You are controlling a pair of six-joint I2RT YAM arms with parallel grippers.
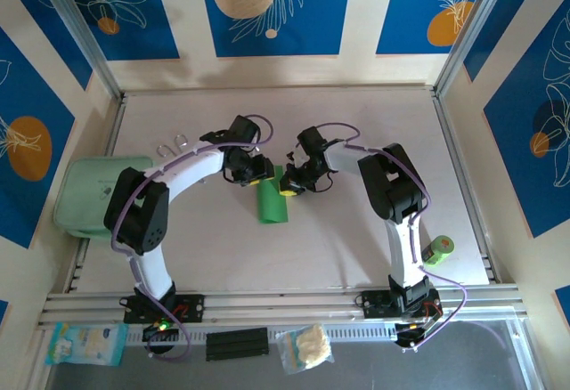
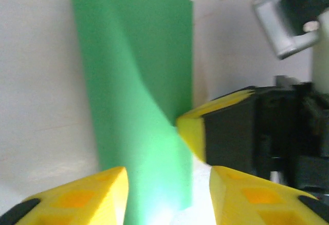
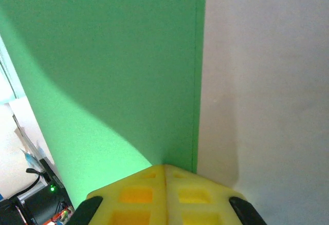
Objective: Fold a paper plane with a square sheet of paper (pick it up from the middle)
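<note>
Square sheet of paper [image 1: 270, 201] lies near the middle of the table, just below the two grippers, and shows from above as a narrow upright strip rather than a square. In the left wrist view the sheet [image 2: 133, 71] looks doubled over along its length, with the upper layer bulging in a soft curve, so the fold is probably not yet pressed flat.

I judge the task to be at an early stage: one lengthwise fold is under way, and no pointed nose or wings have been made. Creasing, the corner folds and the wings are all left.

The right gripper [image 3: 164, 176] has its yellow fingers clenched together at the long edge of the sheet [image 3: 113, 71], apparently pinching it. Its tip [image 2: 198, 127] touches that same edge.

The left gripper [image 2: 167, 184] stands with jaws apart, the near end of the strip running between them and not clamped.

A pale mint-green pouch [image 1: 93, 196] sits at the left edge of the frame, and a small green roll [image 1: 439, 248] is at the lower right. Both are well apart from the work. The only crowding is between the grippers themselves [image 1: 256, 174] [image 1: 289, 185].
</note>
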